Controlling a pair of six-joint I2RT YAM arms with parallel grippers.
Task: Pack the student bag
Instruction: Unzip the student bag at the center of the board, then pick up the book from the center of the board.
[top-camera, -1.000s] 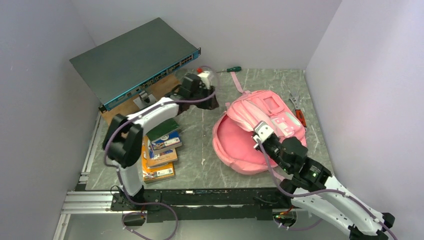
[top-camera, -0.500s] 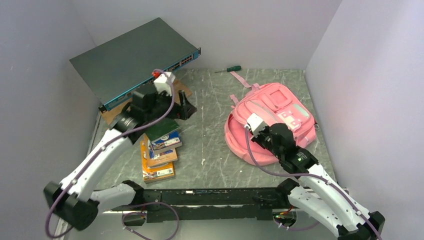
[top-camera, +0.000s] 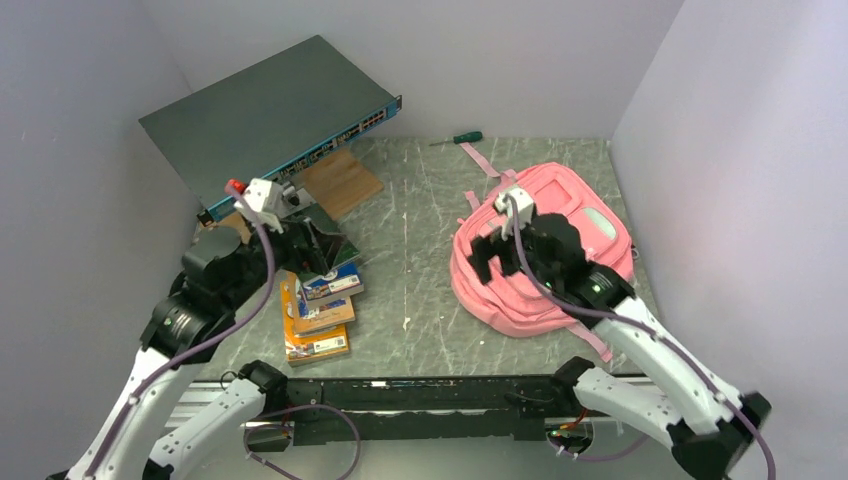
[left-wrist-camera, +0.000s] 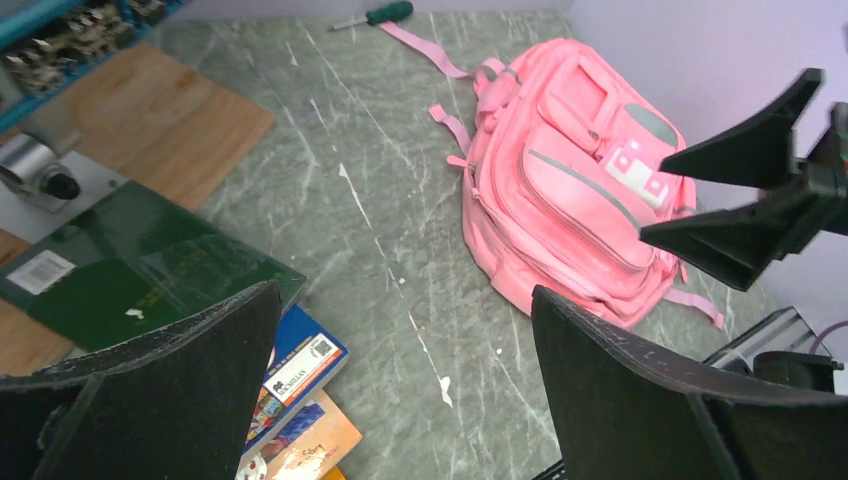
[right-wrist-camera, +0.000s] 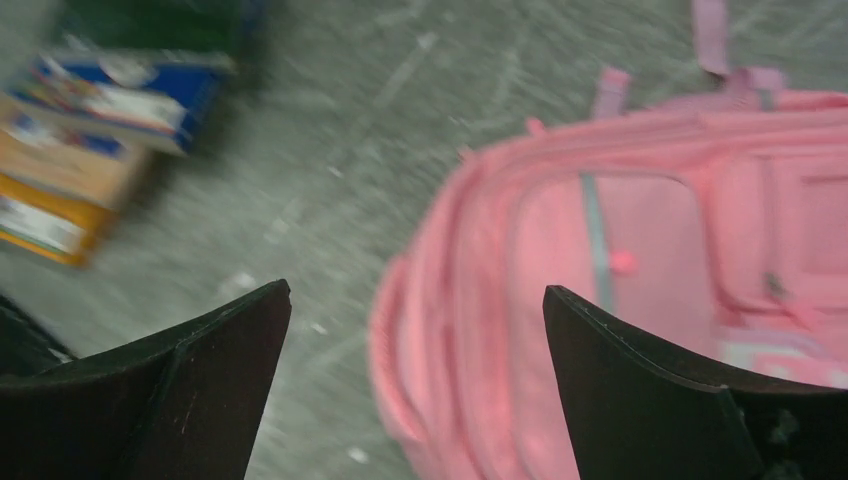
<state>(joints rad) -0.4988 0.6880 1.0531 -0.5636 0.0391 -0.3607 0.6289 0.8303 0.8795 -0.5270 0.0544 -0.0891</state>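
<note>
Both arms are swinging to new stations: the left gripper (top-camera: 322, 245) is rising over the books (top-camera: 318, 318), while the right gripper (top-camera: 487, 255) is climbing over the bag's left flank. Both pincers are now gaping fully and carrying nothing.

The student bag is lying flat on the table (top-camera: 410, 260), pockets up, its near rim sitting close to the table's front edge. It is looking soft and floppy, probably light, so it is likely to sag and fold if lifted by one corner; the zipped rim along its left side or the top loop is looking like the surest hold.

Left of the bag, across a bare strip of table giving the arms room to move, the books are stacked, with a green book (left-wrist-camera: 140, 265) lying just past them under the left gripper. Farther left and beyond, a wooden board (top-camera: 340, 180) and a tilted network switch (top-camera: 270, 115) are crowding that corner. Right of the bag the wall (top-camera: 730, 200) is standing close, leaving little room. Beyond the bag a pink strap (top-camera: 480, 160) is trailing toward a screwdriver (top-camera: 465, 138).
</note>
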